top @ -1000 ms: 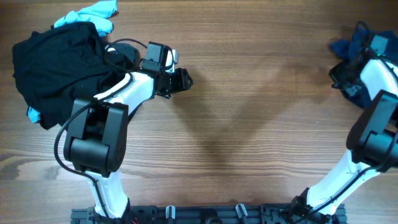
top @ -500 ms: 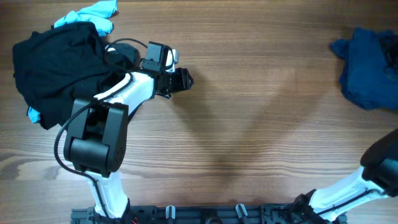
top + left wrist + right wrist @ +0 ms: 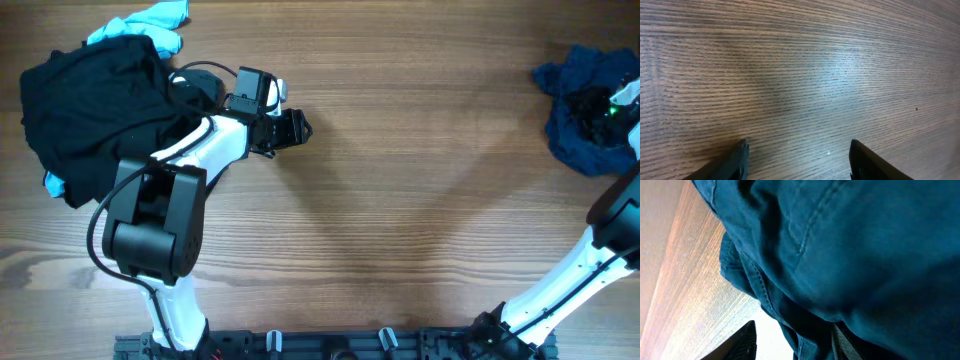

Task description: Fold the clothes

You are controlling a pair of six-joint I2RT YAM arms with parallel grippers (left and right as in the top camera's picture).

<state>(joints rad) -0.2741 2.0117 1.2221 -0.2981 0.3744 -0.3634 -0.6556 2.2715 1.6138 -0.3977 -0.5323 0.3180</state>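
Navy shorts [image 3: 585, 120] bunched in a crumpled heap, far-right edge of table [image 3: 420, 220]. Seams & stitching up close in rt wrist view, fabric filling most of it. Rt gripper [image 3: 604, 106] right over the heap; finger [image 3: 744, 341] showing, jaws open, not gripping, but can't tell if wide or narrow. Far left: black garments [image 3: 90, 110] piled loose, light-blue piece [image 3: 150, 22] poking out at the back. Lft gripper [image 3: 800, 157] near that pile, jaws apart, nothing btw them, bare wood below.
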